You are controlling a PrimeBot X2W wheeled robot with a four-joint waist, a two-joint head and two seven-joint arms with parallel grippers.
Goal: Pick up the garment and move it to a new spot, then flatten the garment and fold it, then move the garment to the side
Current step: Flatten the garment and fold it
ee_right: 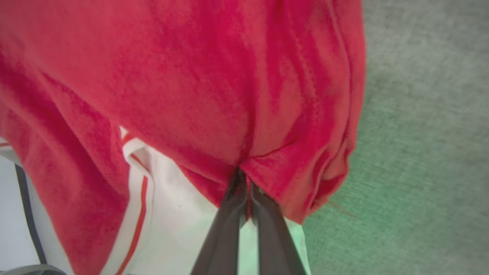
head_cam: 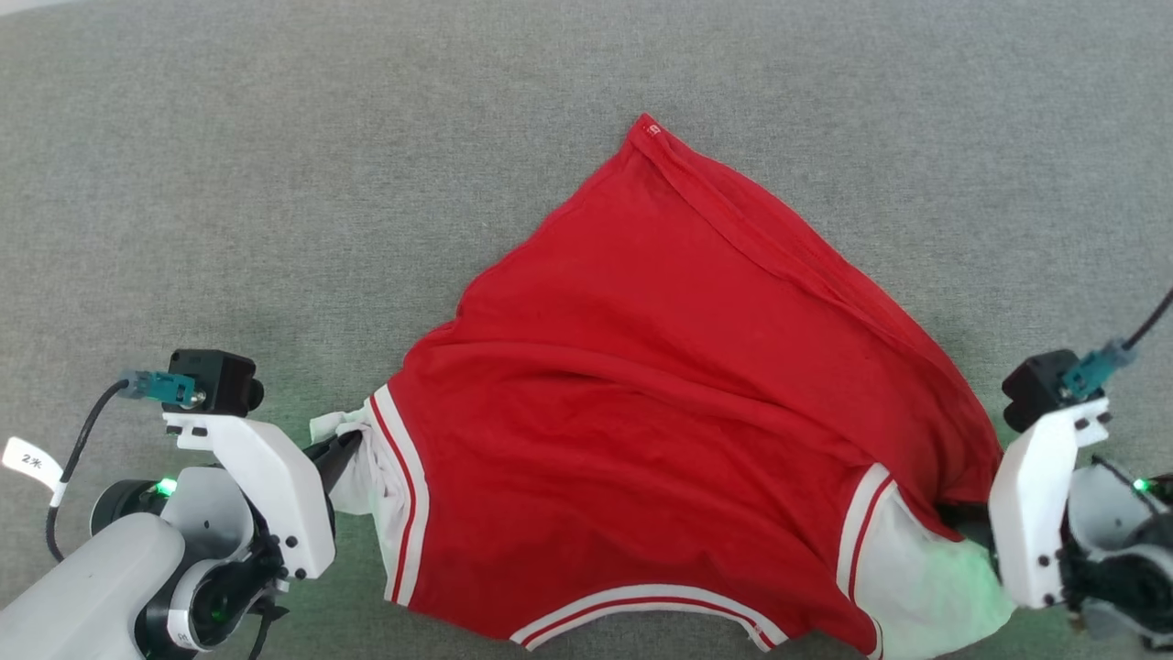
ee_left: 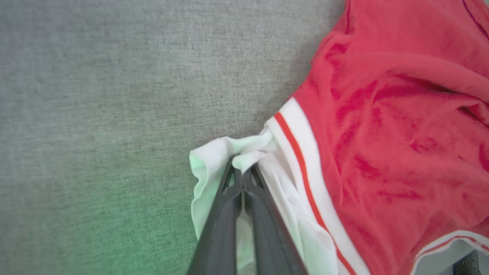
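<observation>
— Where is the garment (head_cam: 660, 385) now, that bright red T-shirt of soft fabric with the white short sleeves?

— It lies spread on the grey woven cloth surface (head_cam: 275, 165), in front of the robot and between its two arms. The neckline with the white stripes (head_cam: 641, 607) is on the near side, toward the robot. One corner of the hem (head_cam: 649, 130) points away from it. The shirt is not flat: long folds run across the red body.

— And the left gripper (ee_left: 242, 173), what do its fingers do?

— The two long dark fingers are pressed together. They pinch the edge of the white sleeve (ee_left: 214, 164) on the robot's left, and the cloth is bunched at the tips.

— The right gripper (ee_right: 243, 179)?

— It is closed tight too. Its fingers bite a fold of the red fabric, just beside the other white sleeve (ee_right: 172, 214), which lies under them.

— Are the pinched parts raised off the surface?

— That I cannot tell. I see a soft green glow (ee_left: 126, 229) on the grey cloth near each wrist, and a little of it also on the white sleeves.
</observation>
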